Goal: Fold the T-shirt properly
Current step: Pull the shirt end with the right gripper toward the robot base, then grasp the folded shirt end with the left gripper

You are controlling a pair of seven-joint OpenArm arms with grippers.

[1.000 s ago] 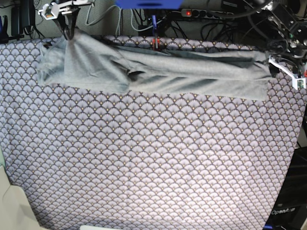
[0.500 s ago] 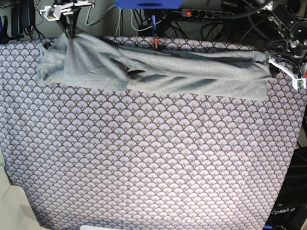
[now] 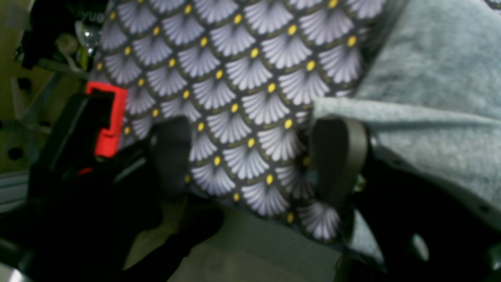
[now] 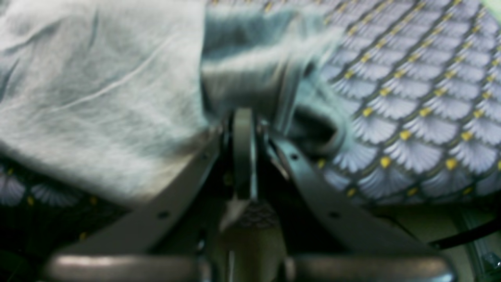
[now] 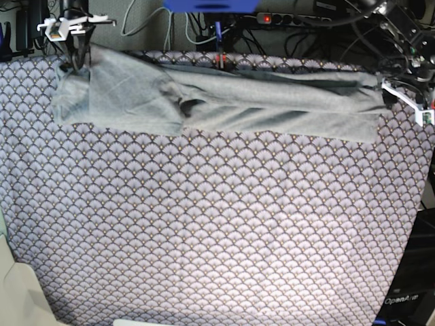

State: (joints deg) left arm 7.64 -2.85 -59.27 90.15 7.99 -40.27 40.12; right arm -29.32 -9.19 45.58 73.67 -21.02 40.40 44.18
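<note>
The grey T-shirt [image 5: 272, 102] lies bunched in a long band along the far edge of the table. My right gripper [image 5: 77, 54] stands over its left end and is shut on a pinch of the T-shirt [image 4: 98, 98]; in the right wrist view the right gripper [image 4: 243, 117] has cloth gathered at its tips. At the band's right end my left gripper [image 5: 397, 95] is open. In the left wrist view the left gripper [image 3: 254, 152] spans bare tablecloth, with one of its fingers [image 3: 338, 156] at the hem of the T-shirt [image 3: 430, 98].
The purple fan-patterned tablecloth [image 5: 217, 224] covers the whole table. Cables and a power strip [image 5: 279, 19] crowd the space behind the far edge. A red clamp [image 3: 107, 117] sits at the table's edge beside the left gripper.
My right gripper has moved left and slightly down with the shirt's end in it, dragging that end leftward. The left gripper has stayed put and open.
</note>
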